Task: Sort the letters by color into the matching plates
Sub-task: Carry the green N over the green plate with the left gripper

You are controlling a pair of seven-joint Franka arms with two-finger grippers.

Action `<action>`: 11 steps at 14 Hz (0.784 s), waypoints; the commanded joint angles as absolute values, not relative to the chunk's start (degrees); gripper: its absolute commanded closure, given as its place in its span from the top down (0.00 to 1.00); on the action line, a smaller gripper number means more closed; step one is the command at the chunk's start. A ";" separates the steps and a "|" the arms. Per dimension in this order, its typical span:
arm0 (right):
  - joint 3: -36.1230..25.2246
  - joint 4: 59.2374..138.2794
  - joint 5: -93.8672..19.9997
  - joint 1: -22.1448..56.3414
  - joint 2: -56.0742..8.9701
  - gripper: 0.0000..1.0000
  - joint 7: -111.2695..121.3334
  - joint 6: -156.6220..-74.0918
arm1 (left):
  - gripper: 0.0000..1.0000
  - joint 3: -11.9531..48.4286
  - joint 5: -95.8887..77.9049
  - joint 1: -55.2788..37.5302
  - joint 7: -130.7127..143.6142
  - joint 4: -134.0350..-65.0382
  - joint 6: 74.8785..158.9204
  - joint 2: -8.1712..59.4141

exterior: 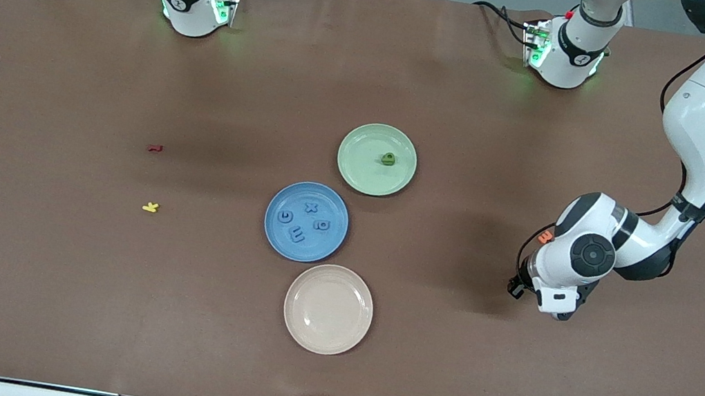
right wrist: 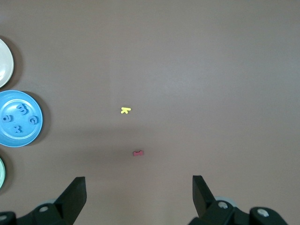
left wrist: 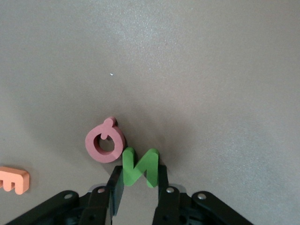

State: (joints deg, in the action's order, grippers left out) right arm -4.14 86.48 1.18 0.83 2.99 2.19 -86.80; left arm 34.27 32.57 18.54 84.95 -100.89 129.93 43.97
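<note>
The blue plate (exterior: pixel 270 236) holds several blue letters (exterior: pixel 296 234). The pale green plate (exterior: pixel 356 172) holds one green letter (exterior: pixel 388 159). My left gripper (exterior: pixel 557 313) is down at the table toward the left arm's end. In the left wrist view its fingers (left wrist: pixel 118 185) are shut on the two sides of a green letter N (left wrist: pixel 139 166), which the arm hides in the front view. My right gripper (right wrist: pixel 138 185) is open and empty, high over the right arm's end of the table, and is just inside the front view at its left edge.
A pink letter (left wrist: pixel 105 140) touches the green N, and an orange letter E (left wrist: pixel 13 180) lies beside them. A beige plate (exterior: pixel 328 309) sits nearer the front camera than the blue plate. A red letter (exterior: pixel 155 147) and a yellow letter (exterior: pixel 150 207) lie toward the right arm's end.
</note>
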 commanded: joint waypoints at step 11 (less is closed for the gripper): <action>-3.87 84.38 -0.69 0.00 2.20 1.00 2.55 -86.75 | 0.01 43.58 32.17 18.11 90.25 -100.90 125.87 42.28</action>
State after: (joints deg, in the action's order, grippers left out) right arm -4.15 86.07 0.83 0.81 2.99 2.19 -86.99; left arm 41.76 32.57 18.20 87.94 -100.42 127.84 43.62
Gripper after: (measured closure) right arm 0.000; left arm 0.670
